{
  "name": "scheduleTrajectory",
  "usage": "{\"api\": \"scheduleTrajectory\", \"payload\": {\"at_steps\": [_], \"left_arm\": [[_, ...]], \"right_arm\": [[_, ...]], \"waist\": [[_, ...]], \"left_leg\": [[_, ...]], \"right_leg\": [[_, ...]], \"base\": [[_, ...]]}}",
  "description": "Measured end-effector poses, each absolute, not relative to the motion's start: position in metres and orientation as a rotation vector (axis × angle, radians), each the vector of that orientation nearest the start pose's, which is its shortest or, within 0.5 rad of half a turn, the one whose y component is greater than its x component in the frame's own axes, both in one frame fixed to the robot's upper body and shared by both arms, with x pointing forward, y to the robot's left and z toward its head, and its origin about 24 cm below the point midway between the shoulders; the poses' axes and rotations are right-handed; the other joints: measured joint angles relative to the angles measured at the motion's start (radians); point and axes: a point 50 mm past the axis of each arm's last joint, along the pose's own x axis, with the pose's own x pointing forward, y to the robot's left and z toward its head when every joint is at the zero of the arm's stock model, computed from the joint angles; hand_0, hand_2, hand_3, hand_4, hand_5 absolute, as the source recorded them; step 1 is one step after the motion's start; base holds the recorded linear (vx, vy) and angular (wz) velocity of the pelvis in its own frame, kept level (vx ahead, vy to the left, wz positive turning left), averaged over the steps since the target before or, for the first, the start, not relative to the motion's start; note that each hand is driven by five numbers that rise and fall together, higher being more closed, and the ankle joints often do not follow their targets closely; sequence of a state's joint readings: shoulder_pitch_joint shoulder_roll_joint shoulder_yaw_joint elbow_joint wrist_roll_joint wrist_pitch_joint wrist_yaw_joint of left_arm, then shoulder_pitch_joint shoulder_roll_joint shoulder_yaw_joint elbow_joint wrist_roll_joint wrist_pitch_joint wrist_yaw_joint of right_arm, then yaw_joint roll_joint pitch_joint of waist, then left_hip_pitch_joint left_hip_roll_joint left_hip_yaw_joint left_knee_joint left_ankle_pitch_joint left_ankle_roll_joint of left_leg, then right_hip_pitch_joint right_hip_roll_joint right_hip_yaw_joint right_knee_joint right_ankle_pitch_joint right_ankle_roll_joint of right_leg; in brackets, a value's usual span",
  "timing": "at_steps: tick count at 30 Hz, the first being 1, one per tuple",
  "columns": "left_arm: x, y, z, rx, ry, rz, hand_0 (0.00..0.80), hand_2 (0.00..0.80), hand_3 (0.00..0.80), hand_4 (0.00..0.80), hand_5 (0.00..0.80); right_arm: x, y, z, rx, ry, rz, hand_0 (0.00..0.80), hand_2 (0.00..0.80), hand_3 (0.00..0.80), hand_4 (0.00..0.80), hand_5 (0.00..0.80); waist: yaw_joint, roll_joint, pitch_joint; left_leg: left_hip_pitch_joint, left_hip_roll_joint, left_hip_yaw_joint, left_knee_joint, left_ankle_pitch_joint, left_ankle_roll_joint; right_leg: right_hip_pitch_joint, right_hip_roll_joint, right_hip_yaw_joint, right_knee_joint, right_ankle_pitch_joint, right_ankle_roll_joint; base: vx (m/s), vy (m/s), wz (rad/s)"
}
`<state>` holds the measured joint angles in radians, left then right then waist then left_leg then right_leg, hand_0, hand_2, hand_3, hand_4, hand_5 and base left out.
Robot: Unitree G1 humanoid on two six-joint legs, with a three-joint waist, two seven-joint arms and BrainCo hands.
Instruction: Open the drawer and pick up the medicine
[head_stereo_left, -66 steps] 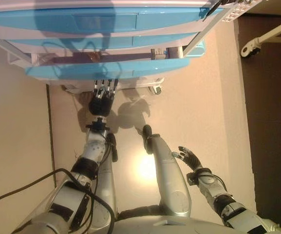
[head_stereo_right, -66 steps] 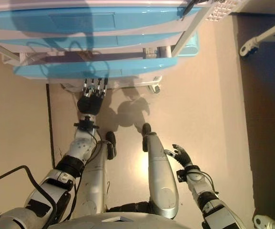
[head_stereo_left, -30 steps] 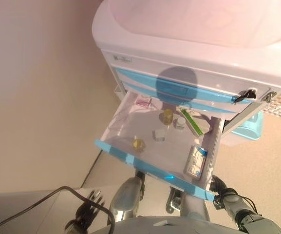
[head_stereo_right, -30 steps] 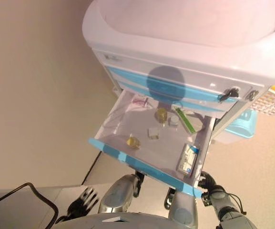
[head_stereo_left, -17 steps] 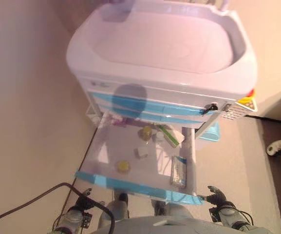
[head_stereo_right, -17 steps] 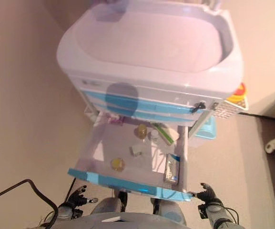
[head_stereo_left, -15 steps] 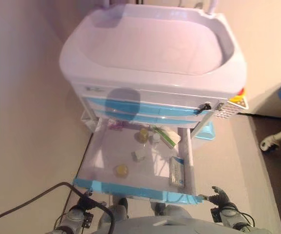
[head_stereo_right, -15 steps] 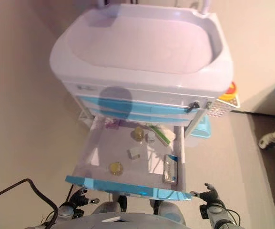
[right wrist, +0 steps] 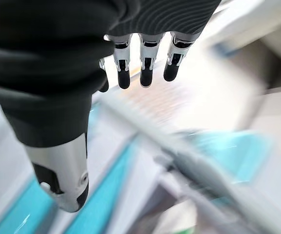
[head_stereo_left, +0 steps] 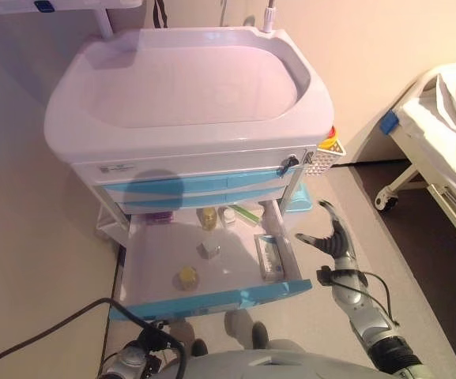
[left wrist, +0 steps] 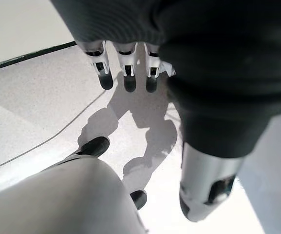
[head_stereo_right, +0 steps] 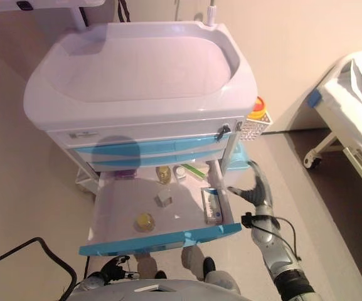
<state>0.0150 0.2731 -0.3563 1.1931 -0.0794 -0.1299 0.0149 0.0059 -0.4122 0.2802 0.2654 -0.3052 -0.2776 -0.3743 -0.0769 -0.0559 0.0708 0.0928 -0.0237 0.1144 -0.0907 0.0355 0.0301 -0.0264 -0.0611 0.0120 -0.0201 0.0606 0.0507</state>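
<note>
The cart's (head_stereo_left: 188, 118) lowest blue-fronted drawer (head_stereo_left: 212, 300) stands pulled out. Inside it lie a blue-and-white medicine box (head_stereo_left: 270, 257) by the right wall, a small yellow bottle (head_stereo_left: 186, 276), a second yellow bottle (head_stereo_left: 206, 218), a small white piece (head_stereo_left: 209, 250) and a green-and-white box (head_stereo_left: 247, 212) at the back. My right hand (head_stereo_left: 332, 237) is open and empty, raised beside the drawer's right side, apart from it; it also shows in the right wrist view (right wrist: 145, 63). My left hand (head_stereo_right: 108, 269) hangs low under the drawer front, open over the floor, as the left wrist view (left wrist: 125, 73) shows.
Two shut blue drawers (head_stereo_left: 204, 185) sit above the open one. A perforated side basket with a yellow item (head_stereo_left: 328, 144) and a light-blue bin (head_stereo_left: 299, 197) hang on the cart's right. A bed on wheels (head_stereo_left: 441, 134) stands at the right.
The whole picture has shifted, so the camera has moved. My right hand has risen from by the drawer's front corner to beside its right wall. My left hand has left the drawer front.
</note>
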Motion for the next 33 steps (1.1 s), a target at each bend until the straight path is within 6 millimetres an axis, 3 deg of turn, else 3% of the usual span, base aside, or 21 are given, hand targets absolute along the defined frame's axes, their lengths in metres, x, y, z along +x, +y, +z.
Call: {"api": "scheduleTrajectory", "payload": {"at_steps": [4, 11, 12, 15, 22, 26, 33], "left_arm": [[0.084, 0.226, -0.161, 0.373, 1.16, -0.099, 0.0, 0.0, 0.0, 0.0, 0.0], [0.085, 0.223, -0.162, 0.337, 1.172, -0.068, 0.0, 0.0, 0.0, 0.0, 0.0], [0.085, 0.223, -0.162, 0.335, 1.169, -0.067, 0.0, 0.0, 0.0, 0.0, 0.0], [0.09, 0.222, -0.162, 0.337, 1.159, -0.069, 0.0, 0.0, 0.0, 0.0, 0.0], [0.098, 0.219, -0.16, 0.338, 1.128, -0.068, 0.0, 0.0, 0.0, 0.0, 0.0], [0.101, 0.223, -0.158, 0.347, 1.119, -0.054, 0.0, 0.0, 0.0, 0.0, 0.0], [0.103, 0.235, -0.155, 0.371, 1.107, -0.035, 0.0, 0.0, 0.0, 0.0, 0.0]], "right_arm": [[0.239, -0.169, 0.018, -0.815, -0.173, 0.339, 0.0, 0.0, 0.0, 0.0, 0.0], [0.246, -0.132, 0.017, -0.95, -0.214, 0.691, 0.0, 0.0, 0.0, 0.0, 0.0], [0.249, -0.129, 0.017, -0.965, -0.217, 0.706, 0.0, 0.0, 0.0, 0.0, 0.0], [0.258, -0.125, 0.006, -1.075, -0.166, 0.736, 0.0, 0.0, 0.0, 0.0, 0.0], [0.272, -0.137, -0.014, -1.286, -0.084, 0.706, 0.0, 0.0, 0.0, 0.0, 0.0], [0.282, -0.135, -0.016, -1.355, -0.079, 0.691, 0.0, 0.0, 0.0, 0.0, 0.0], [0.292, -0.124, -0.017, -1.47, -0.095, 0.752, 0.0, 0.0, 0.0, 0.0, 0.0]], "waist": [[0.019, 0.003, -0.004], [0.097, 0.021, -0.01], [0.127, 0.025, -0.009], [0.141, 0.025, -0.008], [0.247, 0.036, 0.031], [0.288, 0.022, 0.06], [0.367, -0.004, 0.085]], "left_leg": [[-0.003, 0.0, -0.009, -0.002, 0.0, -0.001], [-0.024, 0.003, -0.095, 0.002, 0.017, -0.015], [-0.033, 0.004, -0.109, 0.002, 0.019, -0.016], [-0.051, 0.0, -0.176, 0.002, 0.033, -0.019], [-0.111, -0.006, -0.302, 0.002, 0.075, -0.043], [-0.145, 0.005, -0.318, 0.002, 0.095, -0.055], [-0.175, 0.005, -0.39, 0.003, 0.112, -0.069]], "right_leg": [[0.015, -0.014, -0.03, -0.031, 0.009, 0.006], [0.052, -0.011, -0.112, -0.071, 0.02, -0.007], [0.059, -0.012, -0.118, -0.072, 0.016, -0.007], [0.069, -0.013, -0.178, -0.072, 0.005, -0.008], [0.069, -0.011, -0.284, -0.072, -0.007, -0.006], [0.067, -0.008, -0.337, -0.072, -0.015, -0.011], [0.073, 0.002, -0.399, -0.072, -0.031, -0.02]], "base": [[0.013, -0.011, 0.03], [-0.001, -0.033, 0.39], [-0.016, -0.071, 0.38], [-0.024, -0.059, 0.65], [-0.051, -0.093, 0.59], [-0.031, -0.104, 0.48], [0.005, -0.075, 0.36]]}}
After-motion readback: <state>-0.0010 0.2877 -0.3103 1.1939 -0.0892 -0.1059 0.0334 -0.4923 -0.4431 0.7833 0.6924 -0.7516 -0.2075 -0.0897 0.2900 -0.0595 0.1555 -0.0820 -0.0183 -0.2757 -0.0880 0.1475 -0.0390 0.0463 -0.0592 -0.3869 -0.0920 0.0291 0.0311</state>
